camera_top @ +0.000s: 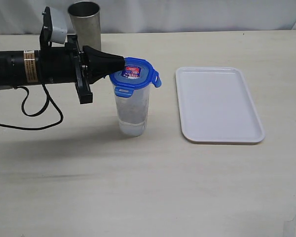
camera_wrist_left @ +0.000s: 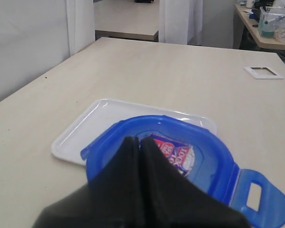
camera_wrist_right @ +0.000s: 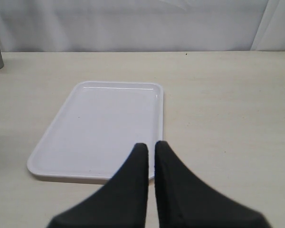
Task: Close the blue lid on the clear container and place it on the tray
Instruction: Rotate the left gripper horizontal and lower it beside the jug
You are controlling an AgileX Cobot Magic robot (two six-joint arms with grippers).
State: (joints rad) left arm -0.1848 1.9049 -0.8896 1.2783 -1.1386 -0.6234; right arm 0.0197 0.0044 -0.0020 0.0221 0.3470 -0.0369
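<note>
The clear container (camera_top: 133, 111) stands upright on the table, left of the tray (camera_top: 218, 103). The blue lid (camera_top: 134, 75) rests on its mouth, slightly tilted, with its tabs sticking out. My left gripper (camera_top: 123, 63) is shut, and its tips sit on the lid's left edge. In the left wrist view the shut left gripper (camera_wrist_left: 139, 141) lies over the blue lid (camera_wrist_left: 204, 156), beside the red-and-white sticker (camera_wrist_left: 176, 154), with the tray (camera_wrist_left: 104, 118) beyond. My right gripper (camera_wrist_right: 150, 146) is shut and holds nothing; it hangs in front of the tray (camera_wrist_right: 95, 128) and does not show in the exterior view.
A grey steel cup (camera_top: 85, 22) stands at the back left, behind the left arm. A black cable (camera_top: 34, 111) hangs in a loop under that arm. A small white square frame (camera_wrist_left: 262, 71) lies far off on the table.
</note>
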